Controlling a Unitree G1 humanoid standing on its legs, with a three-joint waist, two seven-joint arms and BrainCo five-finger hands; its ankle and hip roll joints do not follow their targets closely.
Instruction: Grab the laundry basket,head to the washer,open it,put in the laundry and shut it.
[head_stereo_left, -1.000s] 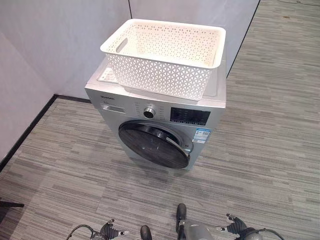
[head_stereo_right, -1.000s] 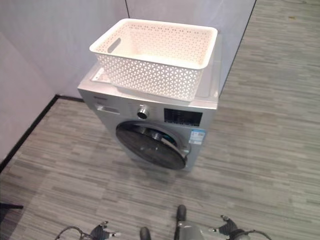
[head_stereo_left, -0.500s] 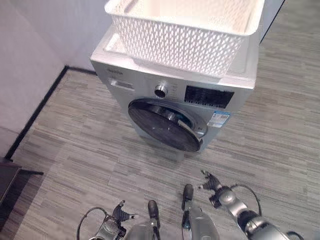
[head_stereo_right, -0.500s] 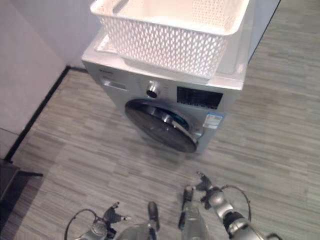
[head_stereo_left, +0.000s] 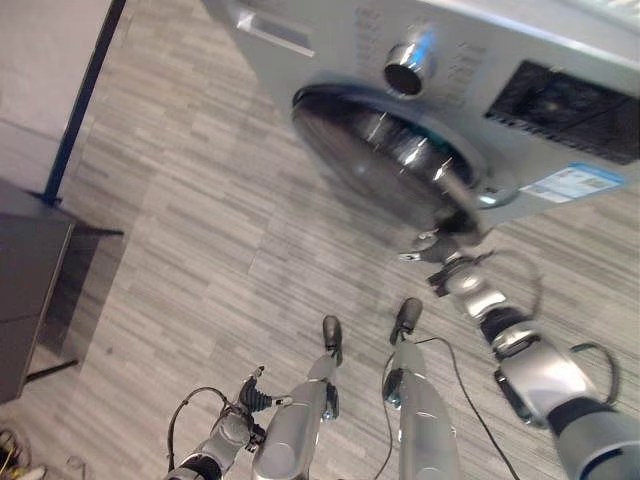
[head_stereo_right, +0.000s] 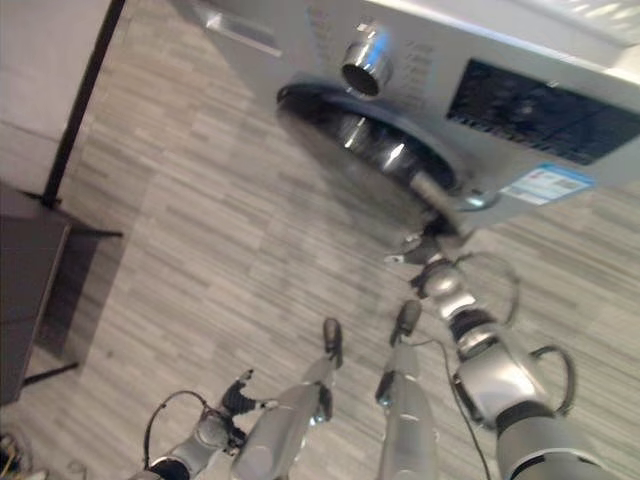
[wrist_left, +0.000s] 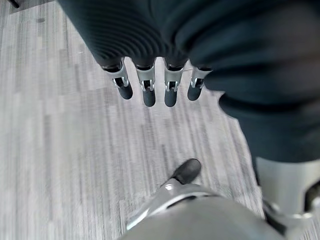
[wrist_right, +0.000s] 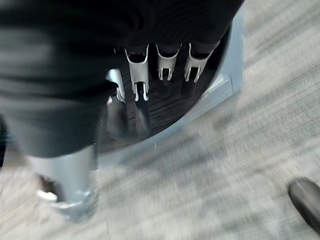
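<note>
Silver washer (head_stereo_left: 470, 90) door (head_stereo_left: 385, 150) looks partly open, your right hand (head_stereo_left: 440, 255) at its handle edge, fingers (wrist_right: 141, 107) straight; left hand (wrist_left: 150, 85) hangs relaxed. You risk slipping off unhooked.

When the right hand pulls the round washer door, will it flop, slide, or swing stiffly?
The washer door looks rigid, a dark glass disc in a metal ring, so it probably swings stiffly. The right hand reaches its handle side with straight fingers; the glossy rim may be slippery.
</note>
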